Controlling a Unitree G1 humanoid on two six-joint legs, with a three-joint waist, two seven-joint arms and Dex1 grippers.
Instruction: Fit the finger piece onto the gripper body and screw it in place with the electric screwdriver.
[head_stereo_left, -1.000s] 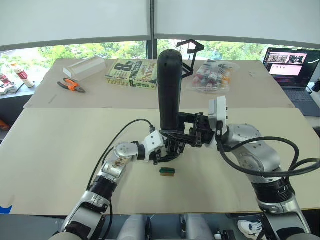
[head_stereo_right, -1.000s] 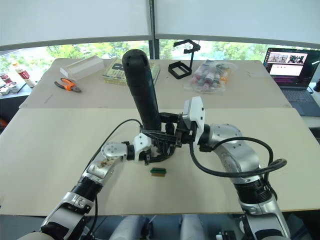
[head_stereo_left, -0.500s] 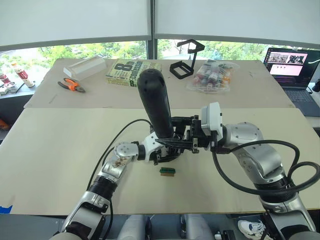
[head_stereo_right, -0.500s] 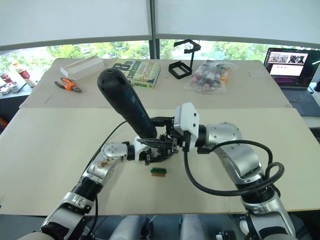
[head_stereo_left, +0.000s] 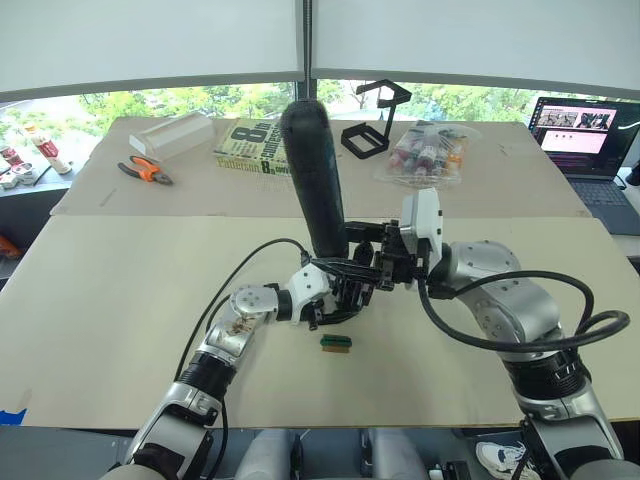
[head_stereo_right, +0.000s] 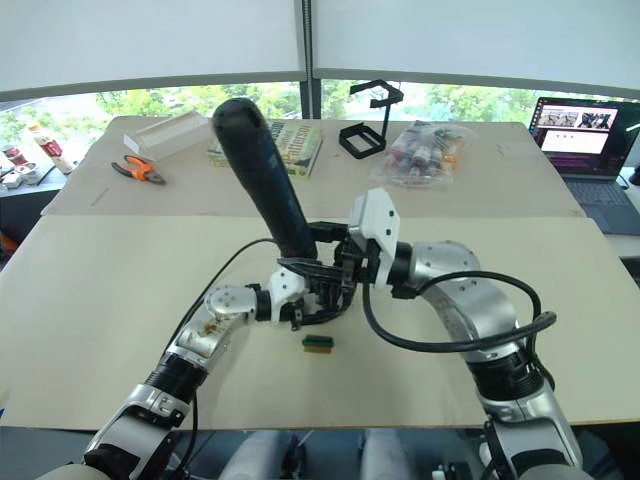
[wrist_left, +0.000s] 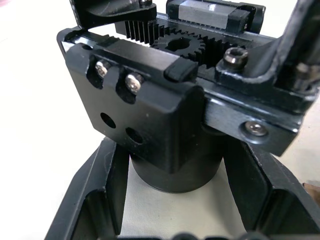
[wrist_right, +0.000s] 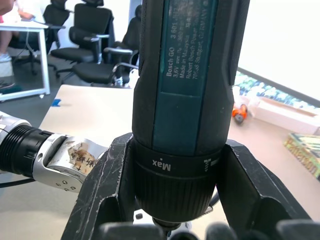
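Your right claw (wrist_right: 175, 220) is closed around the electric screwdriver (head_stereo_left: 315, 180). Its two fingers (wrist_right: 107, 185) press on both sides of the thick collar near the bit end. The tool stands almost upright over the middle of the surface (head_stereo_left: 120, 290), with its round back end leaning a little toward the far edge. Its bit end points down, right above the gripper body (wrist_left: 160, 130).

Your left claw (head_stereo_left: 335, 295) is closed on the gripper body. In the left wrist view, the stubby round base sits between the two claw fingers (wrist_left: 95, 200), and they hug it from both sides. The toothed gears and silver screws on top of the body face up. You cannot tell from these pictures if the finger piece is on it.

The two claws meet near the middle of the surface, the right one just above the left one.

A small green-and-brown block (head_stereo_left: 335, 342) lies on the surface just beside the left claw, toward the near edge. It is not touching the claw.
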